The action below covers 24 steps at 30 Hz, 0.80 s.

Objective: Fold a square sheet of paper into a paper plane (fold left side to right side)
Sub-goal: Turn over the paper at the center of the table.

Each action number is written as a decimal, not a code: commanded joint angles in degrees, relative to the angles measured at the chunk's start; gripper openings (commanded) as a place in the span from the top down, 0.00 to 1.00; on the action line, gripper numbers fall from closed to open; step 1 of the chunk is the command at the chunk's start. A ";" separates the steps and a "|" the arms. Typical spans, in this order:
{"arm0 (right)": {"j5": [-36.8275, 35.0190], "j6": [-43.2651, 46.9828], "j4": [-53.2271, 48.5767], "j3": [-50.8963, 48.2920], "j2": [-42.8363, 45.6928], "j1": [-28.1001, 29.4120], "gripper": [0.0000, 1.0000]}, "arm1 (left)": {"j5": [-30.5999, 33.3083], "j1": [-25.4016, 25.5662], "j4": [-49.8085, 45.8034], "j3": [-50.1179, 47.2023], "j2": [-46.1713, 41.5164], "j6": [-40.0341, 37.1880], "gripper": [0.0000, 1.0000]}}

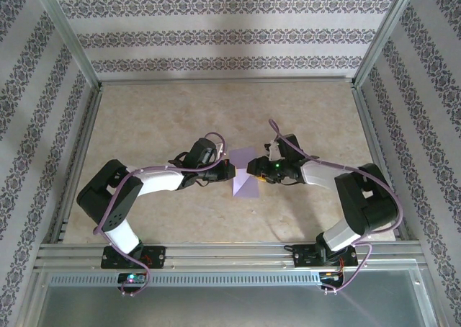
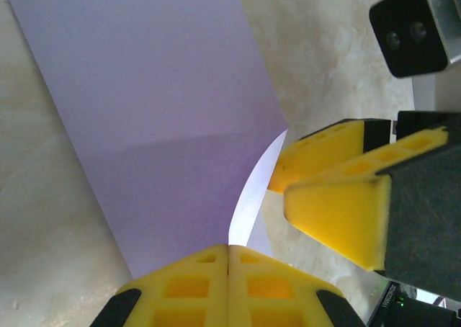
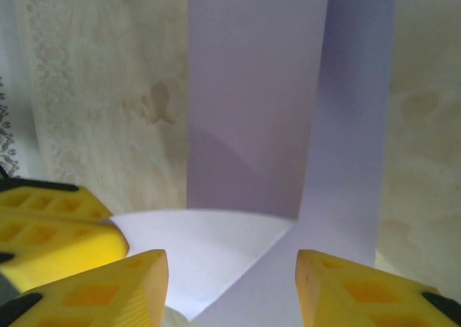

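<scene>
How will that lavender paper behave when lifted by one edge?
Probably floppy: the sheet bows upward where the left gripper pinches its edge. Likely thin and light: the lifted part glows pale. Could slide on the smooth table.

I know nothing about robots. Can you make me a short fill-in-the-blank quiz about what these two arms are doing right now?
1. The left gripper is clamped ____ on an edge of the square sheet of paper.
2. The right gripper has its jaws ____, one on each side of the paper.
3. Both grippers' fingers are coloured ____.
Missing words: shut; open; yellow.
</scene>
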<state>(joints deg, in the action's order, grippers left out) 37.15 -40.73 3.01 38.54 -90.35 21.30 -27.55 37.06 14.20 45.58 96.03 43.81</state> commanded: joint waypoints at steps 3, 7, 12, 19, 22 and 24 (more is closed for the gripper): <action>-0.07 -1.19 4.74 2.56 -2.57 1.20 0.50 | 1.05 -0.23 2.59 -1.24 -1.22 0.99 1.00; 0.26 -1.19 5.94 3.25 -4.38 1.81 0.52 | 1.13 -0.23 2.83 -1.46 -0.77 1.30 1.00; -0.62 -1.18 6.00 3.12 -4.75 2.28 0.57 | 1.64 -0.21 2.10 -1.64 -0.01 1.13 0.99; -1.49 -0.84 5.64 3.36 -5.84 3.04 0.65 | 2.48 -0.19 -0.22 -1.11 1.22 0.11 0.96; -2.15 -0.58 5.35 3.38 -6.03 3.32 0.70 | 2.58 -0.22 -0.48 -1.11 1.27 0.09 0.95; -2.64 -0.45 5.19 3.38 -5.79 3.31 0.73 | 2.76 -0.22 -0.74 -1.20 1.09 -0.04 0.92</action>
<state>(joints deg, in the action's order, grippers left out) 35.81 -41.80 7.75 40.77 -95.77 24.18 -25.61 37.06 14.33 44.58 96.82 44.34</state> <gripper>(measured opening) 0.279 0.071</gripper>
